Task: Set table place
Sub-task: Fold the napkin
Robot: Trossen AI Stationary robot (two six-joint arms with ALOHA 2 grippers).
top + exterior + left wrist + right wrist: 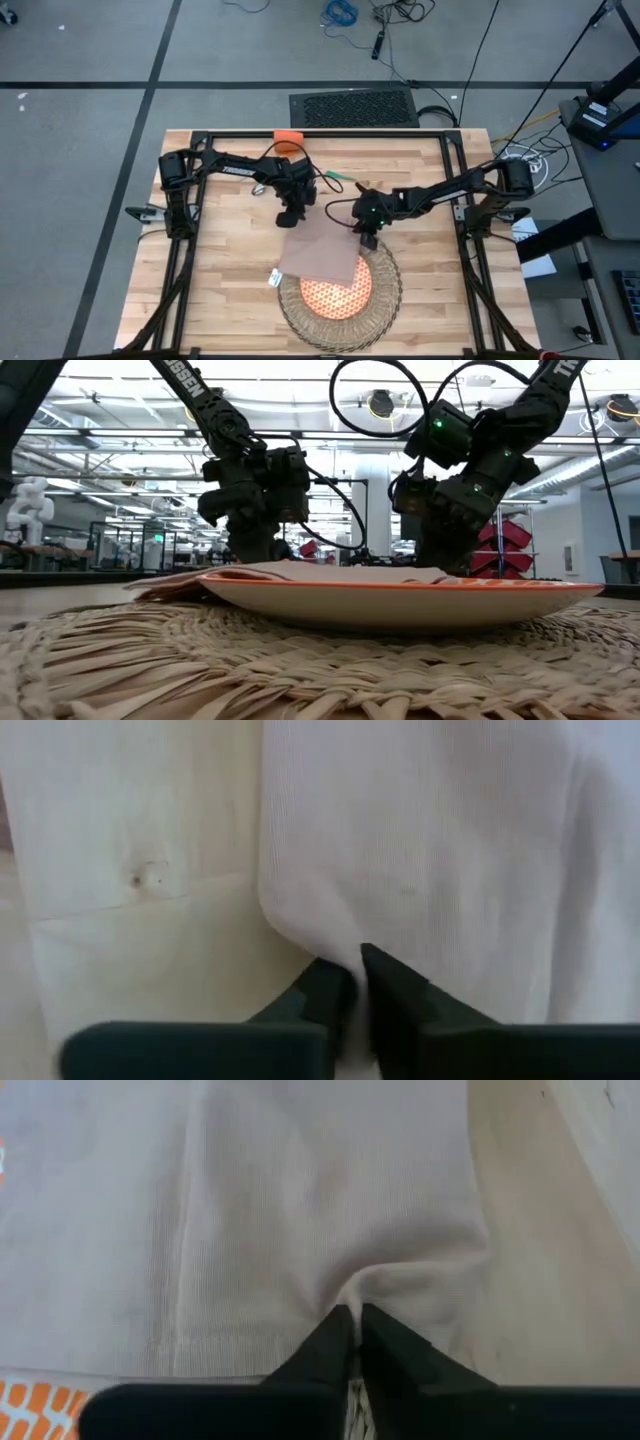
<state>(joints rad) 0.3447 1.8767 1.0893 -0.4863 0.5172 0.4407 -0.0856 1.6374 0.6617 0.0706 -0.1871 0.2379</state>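
Observation:
The beige napkin (320, 252) lies spread over the far part of the orange-patterned plate (345, 295). The plate sits on the round wicker placemat (385, 300) near the table's front edge. My left gripper (291, 219) is shut at the napkin's far left corner. My right gripper (366, 239) is shut at its far right corner. In the low view the napkin (300, 571) lies flat along the plate's rim (420, 592). An orange cup (288, 140) stands at the far edge of the table (220, 280). My left gripper pinches the napkin's far left corner (345, 942) between its two fingers, slanting down from the far side. The cloth beyond the fingers lies flat. My right gripper pinches the napkin's right edge near the far right corner (358, 1292), slanting down from the far side. The cloth puckers at its fingertips (335, 1330).
A green-handled utensil (338, 178) lies on the table between the two arms, behind the grippers. A small white item (274, 278) lies at the placemat's left edge. Bare wood shows to the left and right of the placemat.

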